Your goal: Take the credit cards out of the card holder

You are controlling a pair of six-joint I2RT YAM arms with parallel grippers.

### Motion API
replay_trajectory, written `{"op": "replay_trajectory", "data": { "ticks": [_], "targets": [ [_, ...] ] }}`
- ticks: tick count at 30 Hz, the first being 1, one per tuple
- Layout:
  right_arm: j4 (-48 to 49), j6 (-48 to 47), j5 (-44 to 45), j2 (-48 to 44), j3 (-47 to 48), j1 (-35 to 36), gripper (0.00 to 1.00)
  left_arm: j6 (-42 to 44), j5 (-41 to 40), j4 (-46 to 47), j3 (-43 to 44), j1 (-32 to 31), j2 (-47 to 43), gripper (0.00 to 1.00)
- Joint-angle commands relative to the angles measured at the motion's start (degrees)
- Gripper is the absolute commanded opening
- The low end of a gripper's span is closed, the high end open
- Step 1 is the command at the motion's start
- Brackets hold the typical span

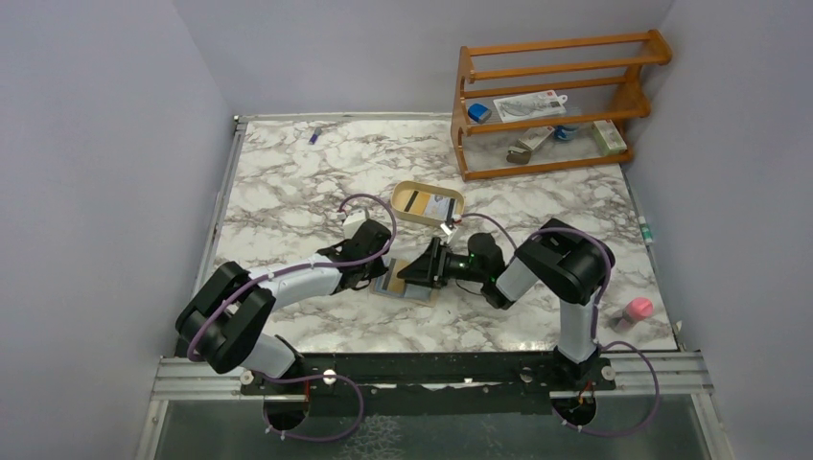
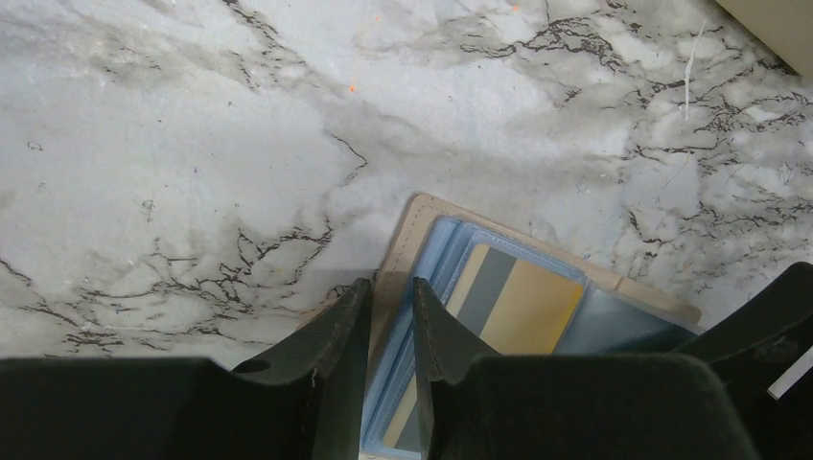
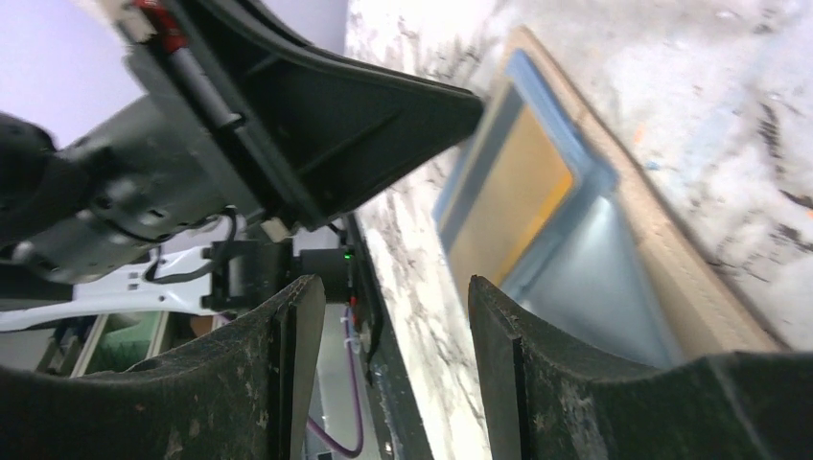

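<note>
The tan card holder (image 1: 410, 289) lies opened flat on the marble table between the two arms. Its pale blue pockets hold a credit card (image 2: 522, 305) with a yellowish face and a grey stripe. My left gripper (image 2: 391, 292) is shut on the tan left edge of the card holder (image 2: 414, 225), which runs up between its narrow-set fingers. My right gripper (image 3: 391, 287) stands open at the holder's other side, nothing between its fingers, with the same credit card (image 3: 508, 187) and the tan cover (image 3: 671, 278) just beyond. In the top view both grippers meet over the holder.
An oval tan tray (image 1: 399, 195) with cards in it sits just behind the grippers. A wooden rack (image 1: 556, 105) with small items stands at the back right. A pink object (image 1: 638, 309) lies near the right arm's base, and a small blue item (image 1: 313, 134) at the back left.
</note>
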Motion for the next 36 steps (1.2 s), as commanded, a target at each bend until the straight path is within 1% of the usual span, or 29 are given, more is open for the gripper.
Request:
{"op": "replay_trajectory", "data": {
  "ticks": [1, 4, 7, 12, 16, 21, 24, 26, 36],
  "targets": [
    [14.74, 4.30, 2.13, 2.08, -1.64, 0.40, 0.61, -0.89, 4.12, -5.50, -3.52, -0.51, 2.51, 0.24],
    [20.22, 7.58, 2.98, 4.79, -2.40, 0.40, 0.61, -0.95, 4.00, -5.50, -3.85, -0.51, 2.42, 0.24],
    [17.63, 7.30, 3.40, 4.64, -2.39, 0.41, 0.60, -0.93, 3.84, -5.53, -4.05, -0.51, 2.19, 0.24],
    [-0.86, 2.24, 8.05, -3.70, -3.12, 0.41, 0.62, -1.31, 3.48, -5.63, -4.63, -0.51, 1.51, 0.24],
    [-14.73, 0.86, 10.27, -7.28, -0.63, 0.45, 0.63, -1.70, 3.42, -5.65, -4.61, -0.51, 1.46, 0.24],
    [-23.42, -0.08, 12.30, -7.98, 2.15, 0.95, 0.63, -1.57, 3.29, -5.66, -4.31, -0.57, 1.54, 0.24],
    [-25.63, 0.09, 12.39, -6.91, 3.44, 1.01, 0.63, -1.60, 3.30, -5.66, -4.38, -0.55, 1.63, 0.24],
    [-25.47, 0.56, 12.22, -5.99, 3.78, 1.11, 0.63, -1.61, 3.29, -5.66, -4.56, -0.60, 1.50, 0.24],
    [-17.23, 3.87, 10.76, -2.18, 4.31, 1.84, 0.63, -2.55, 3.77, -4.85, -5.18, -1.15, 2.04, 0.23]
  ]
}}
